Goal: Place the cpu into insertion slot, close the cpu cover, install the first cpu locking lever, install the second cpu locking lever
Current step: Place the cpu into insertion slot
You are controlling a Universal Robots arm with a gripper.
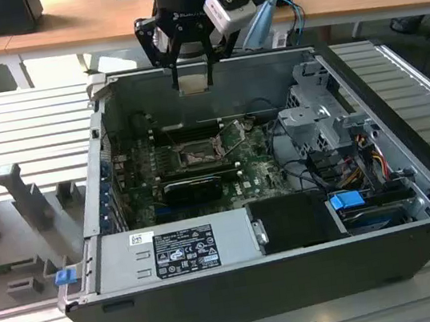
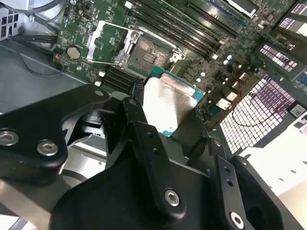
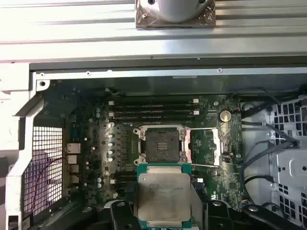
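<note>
My gripper [image 1: 193, 82] hangs above the open computer case, shut on the cpu [image 1: 193, 84], a flat square chip with a pale metal top. In both wrist views the cpu [image 2: 169, 100] [image 3: 164, 191] sits between my black fingers [image 2: 130, 106], held flat and well above the board. The insertion slot [image 3: 160, 143] [image 2: 149, 54] [image 1: 196, 156] lies bare on the green motherboard, its dark frame around a brownish pin field. The cpu cover [image 3: 204, 146] [image 2: 108, 42] is swung open to the side of the slot, a thin silvery frame with a large window.
Long black memory slots [image 3: 153, 108] run beside the socket. A black block [image 1: 191, 187] lies on the board's near side. A grey power supply [image 1: 176, 252] fills the case front, and a drive cage [image 1: 317, 113] with cables [image 1: 363, 147] stands at the exterior view's right.
</note>
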